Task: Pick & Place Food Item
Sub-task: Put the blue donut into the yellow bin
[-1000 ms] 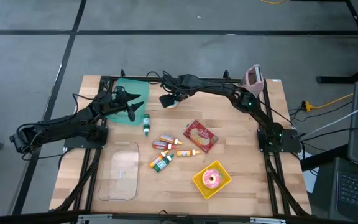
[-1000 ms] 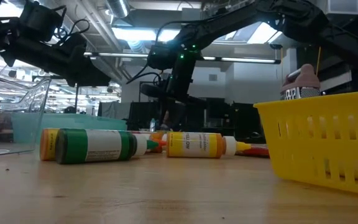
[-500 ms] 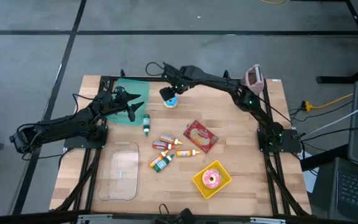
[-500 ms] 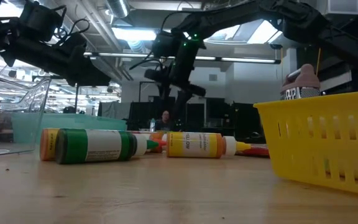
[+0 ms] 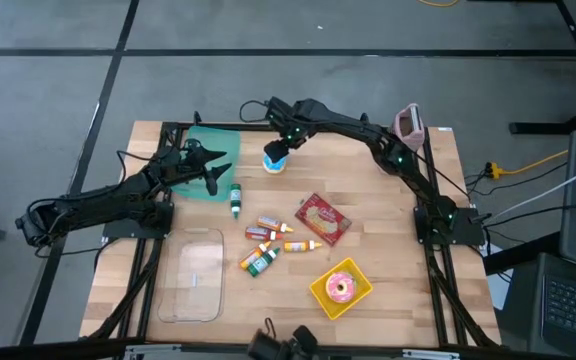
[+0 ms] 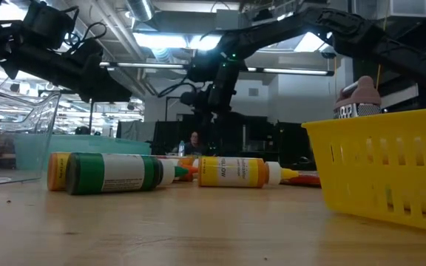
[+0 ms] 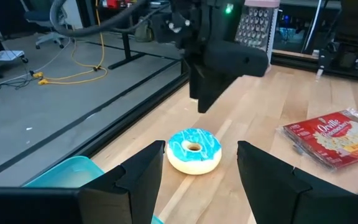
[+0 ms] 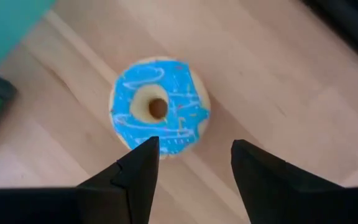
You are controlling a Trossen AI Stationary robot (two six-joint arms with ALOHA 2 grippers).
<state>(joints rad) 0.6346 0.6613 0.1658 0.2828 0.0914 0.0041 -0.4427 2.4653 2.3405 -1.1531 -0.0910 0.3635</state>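
Right pincer [image 8: 189,165] has lifted off the blue donut [image 8: 159,106].

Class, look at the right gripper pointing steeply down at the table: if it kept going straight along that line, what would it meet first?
Most likely the blue-iced donut, lying just ahead of the open right gripper; the exact height above it is unclear.

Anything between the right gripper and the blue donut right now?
Nothing. In the right wrist view the open right gripper hangs above the blue donut with nothing in between.
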